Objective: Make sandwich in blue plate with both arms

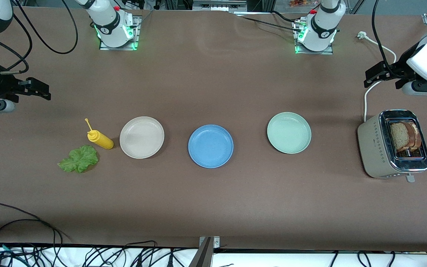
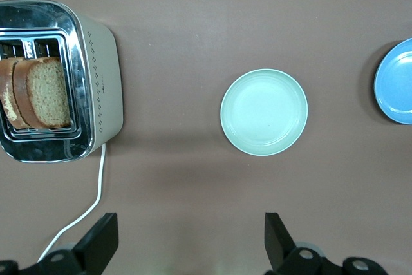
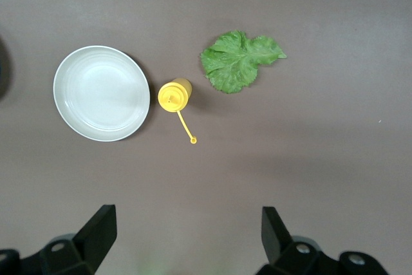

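Starting from where things stand, nothing is on the blue plate (image 1: 210,146) yet: it sits bare at the middle of the surface (image 1: 213,207), between the beige plate (image 1: 141,137) and the pale green plate (image 1: 288,132). Your first job is bread, so work the left arm. Its end effector (image 1: 374,77) hangs over the surface at the left arm's end, above the toaster's white cable (image 1: 366,102), fingers spread wide with nothing between them. The two bread slices (image 1: 404,136) stand upright in the toaster (image 1: 393,144), side by side and touching. Come straight down over the slot and take only the slice you can separate cleanly; I can't quite tell from the wrist view whether there is a gap between them, so go slowly and expect both to lift. Pull vertically until the slice is out of the slot, then carry it across over the pale green plate and lay it flat in the blue one.

Leave the right arm waiting for now. Its end effector (image 1: 37,91) hovers over the surface at the right arm's end, fingers likewise apart and empty. The lettuce leaf (image 1: 79,159) lies flat just beside the yellow squeeze bottle (image 1: 100,139), nearer the front camera. Approach the leaf from the edge away from the bottle, since a nudge could probably topple it.
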